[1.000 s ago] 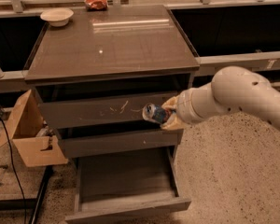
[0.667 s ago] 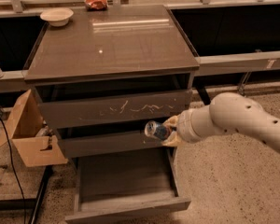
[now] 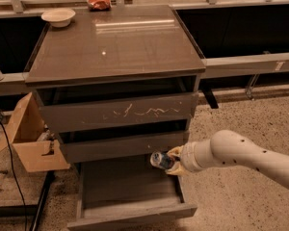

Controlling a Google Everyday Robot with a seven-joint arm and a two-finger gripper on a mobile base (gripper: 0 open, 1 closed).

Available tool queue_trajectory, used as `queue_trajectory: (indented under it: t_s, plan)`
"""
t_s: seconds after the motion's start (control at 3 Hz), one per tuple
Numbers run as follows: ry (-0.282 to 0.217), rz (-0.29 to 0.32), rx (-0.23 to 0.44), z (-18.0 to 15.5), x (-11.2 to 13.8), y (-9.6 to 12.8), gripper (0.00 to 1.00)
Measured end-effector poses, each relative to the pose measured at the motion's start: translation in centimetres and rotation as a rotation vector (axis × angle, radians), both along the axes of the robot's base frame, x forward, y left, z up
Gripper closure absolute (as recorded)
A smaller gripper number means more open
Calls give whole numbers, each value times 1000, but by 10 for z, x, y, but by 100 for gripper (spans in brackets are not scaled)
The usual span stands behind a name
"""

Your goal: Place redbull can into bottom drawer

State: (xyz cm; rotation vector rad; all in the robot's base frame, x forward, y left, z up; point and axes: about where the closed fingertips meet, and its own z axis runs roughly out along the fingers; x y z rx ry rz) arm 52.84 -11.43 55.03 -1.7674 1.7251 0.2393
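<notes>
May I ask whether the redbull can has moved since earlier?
Yes: the gripper lowered the redbull can from the scratched drawer front to over the bottom drawer.

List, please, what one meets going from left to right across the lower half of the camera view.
Cardboard box → redbull can → claw, gripping the can above the open bottom drawer, at its right side → white arm.
</notes>
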Motion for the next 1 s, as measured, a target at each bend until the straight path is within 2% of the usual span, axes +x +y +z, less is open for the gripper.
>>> queue_trajectory:
  t_s: [0.33, 1.0]
  plan:
    - [8, 6, 8, -6, -1, 2, 100]
    - [15, 97, 74, -48, 18, 23, 100]
